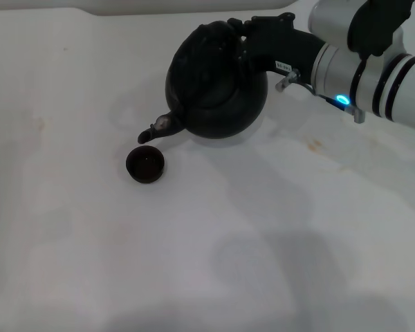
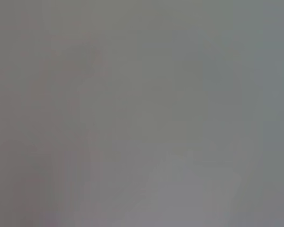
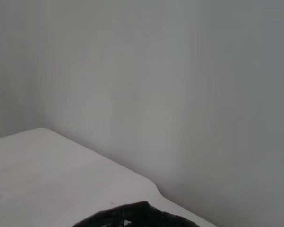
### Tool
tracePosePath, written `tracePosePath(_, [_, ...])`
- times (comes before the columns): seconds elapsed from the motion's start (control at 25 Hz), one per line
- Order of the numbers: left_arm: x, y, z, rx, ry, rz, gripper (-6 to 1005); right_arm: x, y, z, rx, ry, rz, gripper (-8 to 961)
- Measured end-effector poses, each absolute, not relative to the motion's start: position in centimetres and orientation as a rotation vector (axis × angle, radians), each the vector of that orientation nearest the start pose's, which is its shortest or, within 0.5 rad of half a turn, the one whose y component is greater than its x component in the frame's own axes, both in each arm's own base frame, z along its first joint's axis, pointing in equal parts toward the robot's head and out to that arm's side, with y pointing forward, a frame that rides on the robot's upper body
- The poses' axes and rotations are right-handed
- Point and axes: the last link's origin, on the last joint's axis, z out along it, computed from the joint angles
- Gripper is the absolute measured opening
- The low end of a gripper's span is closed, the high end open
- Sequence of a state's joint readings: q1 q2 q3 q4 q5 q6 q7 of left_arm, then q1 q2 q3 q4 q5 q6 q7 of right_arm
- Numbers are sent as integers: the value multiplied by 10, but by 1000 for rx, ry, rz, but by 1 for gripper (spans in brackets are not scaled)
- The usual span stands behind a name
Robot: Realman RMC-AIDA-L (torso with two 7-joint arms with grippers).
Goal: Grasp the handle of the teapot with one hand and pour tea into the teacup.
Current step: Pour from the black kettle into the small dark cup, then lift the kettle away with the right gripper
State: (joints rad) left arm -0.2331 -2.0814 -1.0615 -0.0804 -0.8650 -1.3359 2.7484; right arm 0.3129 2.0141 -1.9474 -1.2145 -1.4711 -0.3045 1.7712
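Observation:
The large black teapot [image 1: 218, 90] is tipped over, its spout [image 1: 159, 128] pointing down and left, just above the rim of the tiny dark teacup [image 1: 146, 164] on the white table [image 1: 277, 235]. My right gripper [image 1: 247, 36] reaches in from the right and is shut on the arched handle [image 1: 218, 31] at the pot's top. A dark sliver of the teapot [image 3: 132, 216] shows in the right wrist view. I see no stream of tea. The left gripper is out of view; the left wrist view is a plain grey blur.
The right arm's white and black forearm [image 1: 373, 69] crosses the far right of the table. A pale wall [image 3: 180, 94] rises behind the table's far edge. Faint stains mark the tabletop near the pot.

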Motion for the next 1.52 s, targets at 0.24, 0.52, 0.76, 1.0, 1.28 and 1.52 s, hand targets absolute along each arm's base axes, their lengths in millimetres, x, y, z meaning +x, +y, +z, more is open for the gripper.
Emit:
tracePosePath(0.24, [-401,249,34,-1208,-754,-778,833,163,355,-67,-2325,455,490,221])
tracePosePath(0.52, [-401,249,35,-1208,-752,-778,834,157,352,-72,-2307,368,459,221])
tracePosePath(0.76, [-401,249,35,-1207,-752,-778,834,158,351,-72,-2305,330,439,213])
tracePosePath(1.0, [-402,249,34,-1208,-761,-771,833,158,348,-76,-2293,287,411,214])
tracePosePath(1.28, [-402,249,33,-1208,-764,-770,832,158,346,-77,-2288,266,403,210])
tracePosePath(1.52, [-402,249,33,-1208,-765,-771,832,155,343,-76,-2288,223,396,204])
